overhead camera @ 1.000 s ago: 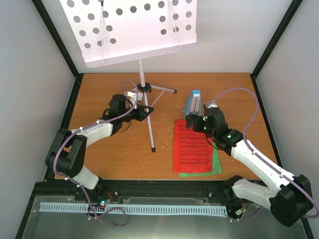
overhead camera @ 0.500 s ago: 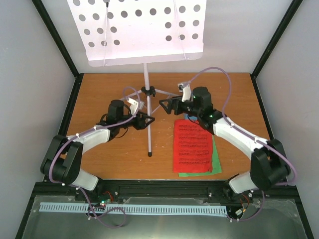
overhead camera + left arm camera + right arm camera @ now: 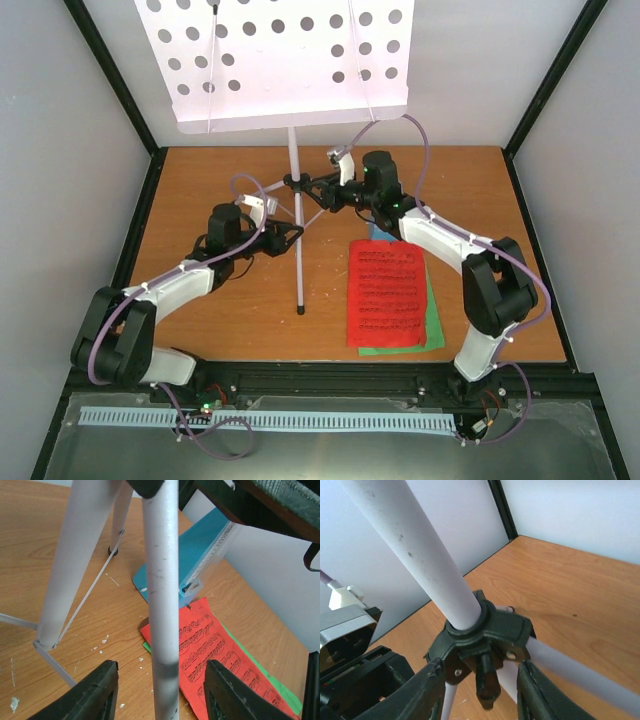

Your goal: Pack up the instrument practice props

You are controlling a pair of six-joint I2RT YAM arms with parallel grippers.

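Music stand (image 3: 280, 95) tripod, bracketed both sides.
Left fingers (image 3: 97, 690) apart astride leg (image 3: 162, 605); right fingers (image 3: 420, 695) flanking hub (image 3: 485, 630), clamp undeterminable; metronome (image 3: 200, 550), red page (image 3: 388, 295) right of stand.

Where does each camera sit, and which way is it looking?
Top camera: high behind the robot, looking down on the table, music stand, left arm and right arm.
Left wrist camera: low, looking past the left hand along the stand's leg towards the metronome.
Right wrist camera: faces the stand's hub, framed by the right hand.
Both wrist views share the stand.
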